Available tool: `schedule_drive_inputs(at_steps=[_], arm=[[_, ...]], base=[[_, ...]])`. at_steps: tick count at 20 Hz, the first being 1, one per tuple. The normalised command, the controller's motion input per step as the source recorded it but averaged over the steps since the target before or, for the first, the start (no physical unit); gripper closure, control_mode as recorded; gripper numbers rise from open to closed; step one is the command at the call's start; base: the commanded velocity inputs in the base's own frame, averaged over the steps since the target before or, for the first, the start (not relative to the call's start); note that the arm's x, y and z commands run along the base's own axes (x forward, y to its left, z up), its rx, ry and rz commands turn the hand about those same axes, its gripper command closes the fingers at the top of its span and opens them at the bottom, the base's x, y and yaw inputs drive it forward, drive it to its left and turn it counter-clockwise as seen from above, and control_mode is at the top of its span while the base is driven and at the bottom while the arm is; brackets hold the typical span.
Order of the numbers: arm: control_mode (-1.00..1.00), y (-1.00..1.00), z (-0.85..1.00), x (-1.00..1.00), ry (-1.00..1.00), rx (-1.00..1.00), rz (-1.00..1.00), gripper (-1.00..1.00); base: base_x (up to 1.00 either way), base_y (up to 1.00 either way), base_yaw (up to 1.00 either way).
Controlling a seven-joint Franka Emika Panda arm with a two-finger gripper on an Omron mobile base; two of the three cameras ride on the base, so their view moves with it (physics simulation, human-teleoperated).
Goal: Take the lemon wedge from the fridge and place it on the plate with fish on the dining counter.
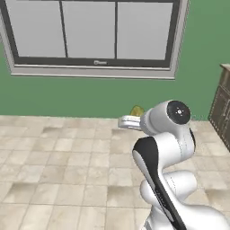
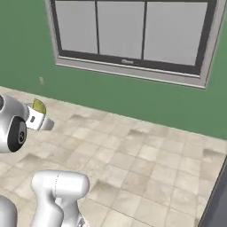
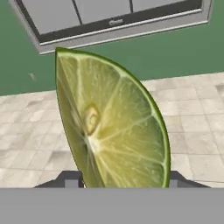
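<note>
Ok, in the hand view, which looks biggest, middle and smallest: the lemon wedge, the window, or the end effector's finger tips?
1. Lemon wedge: looks biggest, but only because it sits right by the camera.
2. Window: next, though it is cut off at the top and far away.
3. End effector's finger tips: smallest, just peeking up beside the wedge.

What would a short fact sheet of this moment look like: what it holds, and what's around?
held item: lemon wedge, yellow-green, cut face toward the hand camera
gripper: gripper shut on the wedge, fingers either side of its base
height: carried above the floor
surroundings: beige tiled floor, green wall, grey-framed window
fridge, plate: can't be told from here
</note>
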Motion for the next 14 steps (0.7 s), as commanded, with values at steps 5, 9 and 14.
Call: schedule_drive_inputs(at_steps=[5,9,14], arm=[[1.00,0.00,0.00,0.00,0.00,0.00,0.00,1.00],[1.00,0.00,0.00,0.00,0.00,0.00,0.00,1.00],[1.00,0.00,0.00,0.00,0.00,0.00,0.00,1.00]], base=[[0.00,0.06,0.99],[0.00,0.04,1.00],[0.00,0.02,1.00]])
